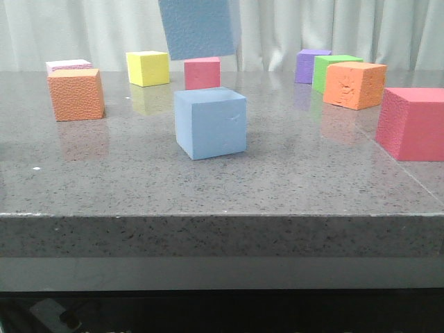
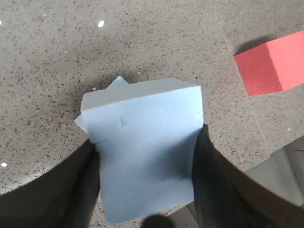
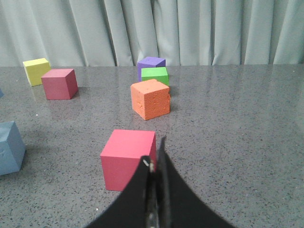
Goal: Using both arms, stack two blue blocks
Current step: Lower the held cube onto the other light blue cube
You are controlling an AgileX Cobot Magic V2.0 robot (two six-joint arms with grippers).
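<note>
A smooth light blue block (image 1: 210, 123) with small dents rests on the grey table (image 1: 208, 194), near its middle. The second blue block (image 1: 198, 28), pebbly-faced, hangs in the air above and slightly behind it. In the left wrist view my left gripper (image 2: 147, 137) is shut on this raised blue block (image 2: 145, 156), with a dark finger pressing into each side. A corner of the lower blue block (image 2: 117, 84) peeks out beneath it. My right gripper (image 3: 156, 161) is shut and empty, low over the table just in front of a pink-red cube (image 3: 127, 156). The resting blue block (image 3: 9, 147) lies off to its left.
Other cubes stand around: orange (image 1: 76, 94), yellow (image 1: 148, 68) and red (image 1: 202, 73) at the back left. Purple (image 1: 310, 65), green (image 1: 333, 69) and orange (image 1: 354, 84) sit at the back right, and a large pink-red one (image 1: 413, 123) at the right. Curtains hang behind.
</note>
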